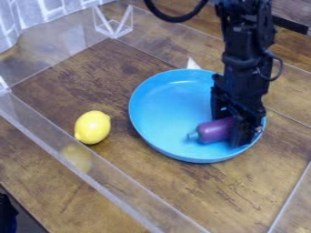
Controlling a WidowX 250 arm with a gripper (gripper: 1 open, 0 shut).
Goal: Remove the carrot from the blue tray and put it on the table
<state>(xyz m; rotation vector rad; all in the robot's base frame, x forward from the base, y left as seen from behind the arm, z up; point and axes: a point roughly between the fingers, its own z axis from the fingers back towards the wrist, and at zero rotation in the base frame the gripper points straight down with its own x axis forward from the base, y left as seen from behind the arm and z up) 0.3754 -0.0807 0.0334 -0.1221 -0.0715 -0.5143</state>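
Pincer (pixel 238 130): black, mounted on a dark arm that descends from the top of the view; pointed downward into the right half of the blue tray (pixel 165 100). Its fingers stand on either side of the carrot's far end, right at it. Whether they are merely bracketing the vegetable or already pressing on it cannot be told from this view, since the black housing hides the contact; the grip is therefore entered as undetermined.

Carrot (pixel 214 131): small, purple, lying on its side on the tray floor near the right rim, pale stem tip pointing left toward the tray's centre. It appears to rest on the blue surface, not lifted.

Blue tray: round, shallow, raised rim, sitting flat on the table (pixel 134 196); otherwise holds nothing visible besides the carrot and the lowered tool.

Table: dark wooden planks, bordered by clear acrylic walls (pixel 49 50). Open wood lies in front of and to the left of the tray.

Lemon (pixel 93 126): yellow, on the wood well to the left of the tray; not part of the job.

Progress, as judged: early stage. Approach and descent onto the carrot look complete; a secure hold is not confirmed. Outstanding items: close firmly, lift clear of the rim, carry to bare wood, set down, let go.
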